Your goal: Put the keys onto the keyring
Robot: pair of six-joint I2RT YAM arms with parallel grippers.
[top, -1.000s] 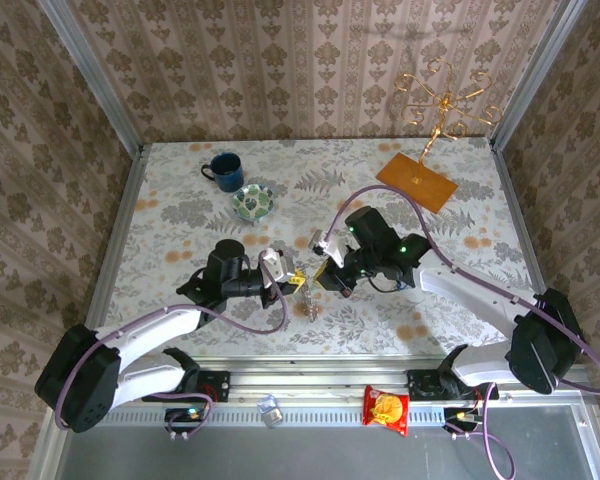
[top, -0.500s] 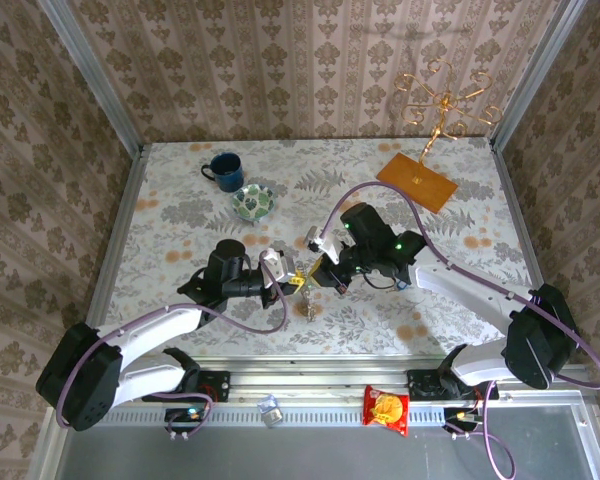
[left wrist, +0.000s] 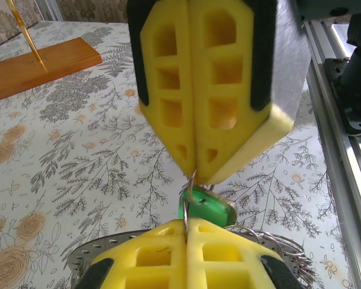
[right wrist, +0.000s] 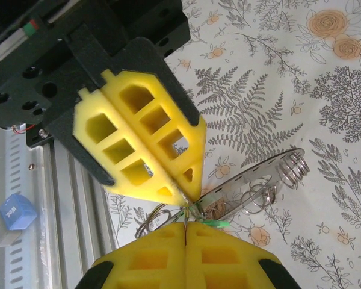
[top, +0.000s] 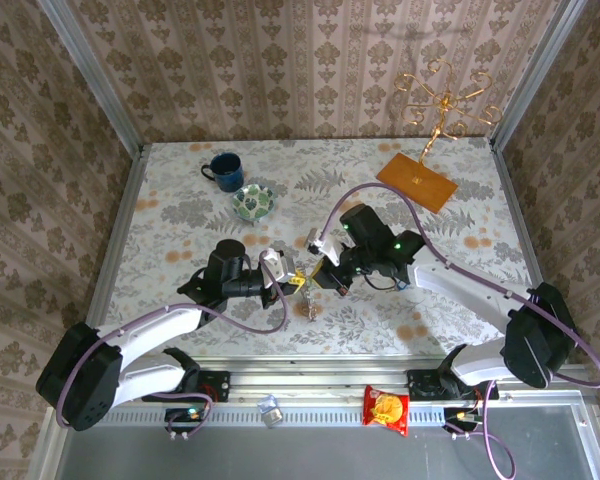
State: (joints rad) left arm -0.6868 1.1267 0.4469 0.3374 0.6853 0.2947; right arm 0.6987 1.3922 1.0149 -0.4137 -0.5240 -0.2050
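The left pincer [left wrist: 186, 229] and right pincer [right wrist: 185, 226] meet tip to tip above the near middle of the fern-printed table [right wrist: 277, 90]. Their yellow foam pads, cut with hollow cells, are pressed fully together. Both nip one thin wire loop [left wrist: 191, 183], with the green-tagged key [left wrist: 207, 211] just beside it. Close under them is the keyring [right wrist: 253, 179], a flat grey perforated band.
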